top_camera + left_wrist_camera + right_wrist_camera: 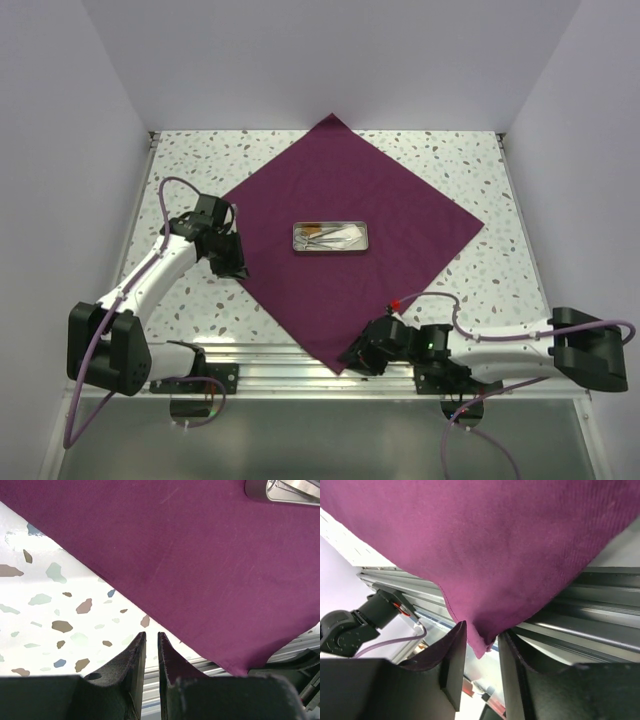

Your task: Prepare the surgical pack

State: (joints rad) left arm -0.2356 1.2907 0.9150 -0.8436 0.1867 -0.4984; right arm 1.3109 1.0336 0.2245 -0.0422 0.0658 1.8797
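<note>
Bare counter (190,170) lies free at both far corners and along the right edge. The cloth (400,200) fills the middle, its steel tray (331,237) the only raised obstacle. The left claw (150,637) stands between cloth and left edge; the right claw (481,630) straddles the cloth's near-edge corner.
</note>
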